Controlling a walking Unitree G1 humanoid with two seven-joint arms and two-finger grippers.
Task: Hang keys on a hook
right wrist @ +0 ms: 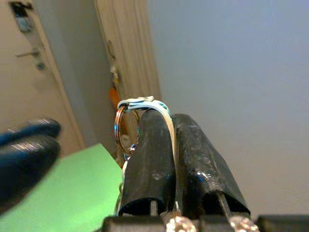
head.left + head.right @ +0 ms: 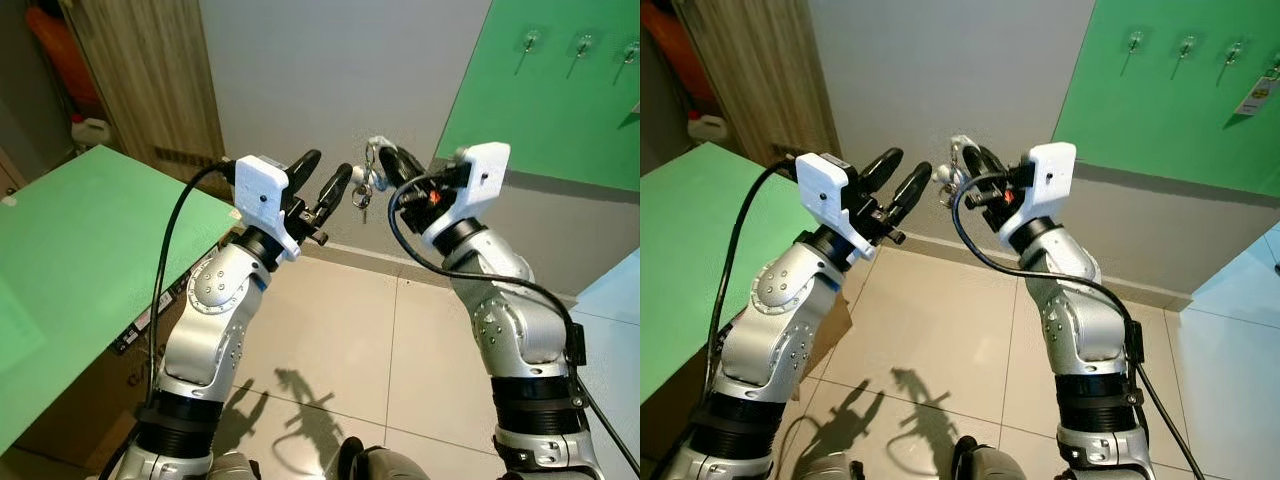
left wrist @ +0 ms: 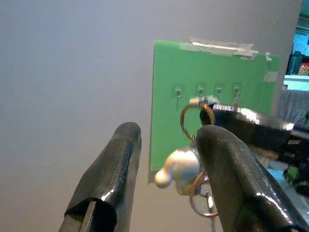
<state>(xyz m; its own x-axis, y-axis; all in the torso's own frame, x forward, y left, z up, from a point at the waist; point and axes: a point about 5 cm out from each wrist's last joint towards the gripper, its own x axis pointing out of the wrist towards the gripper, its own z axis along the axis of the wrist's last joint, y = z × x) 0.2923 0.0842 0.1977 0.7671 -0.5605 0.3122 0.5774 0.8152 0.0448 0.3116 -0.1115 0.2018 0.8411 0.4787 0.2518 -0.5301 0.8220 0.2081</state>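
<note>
- Here the right gripper [image 2: 385, 160] is clenched on the keys [image 2: 364, 190], pinching the strap at the top of the bunch; a ring [image 1: 126, 129] stands up beside its fingers and the rest dangles below.
- The left gripper [image 2: 328, 178] hovers just beside the keys with its fingers apart, grasping nothing; a white charm [image 3: 177, 167] hangs between them in the left wrist view.
- The hooks [image 2: 530, 42] sit in a row near the top edge of the green board [image 2: 560, 110] on the wall, well apart from the keys, up and to the robot's right.
- Likely the step in hand is carrying the keys over to a hook; the hanging itself is not yet done.
- To do it well, keep the ring clear of the fingers and face-on to the hook, raise it above the hook's tip, then lower it on before releasing.
- A swinging bunch could knock the ring off line, so a slow approach seems wise.
</note>
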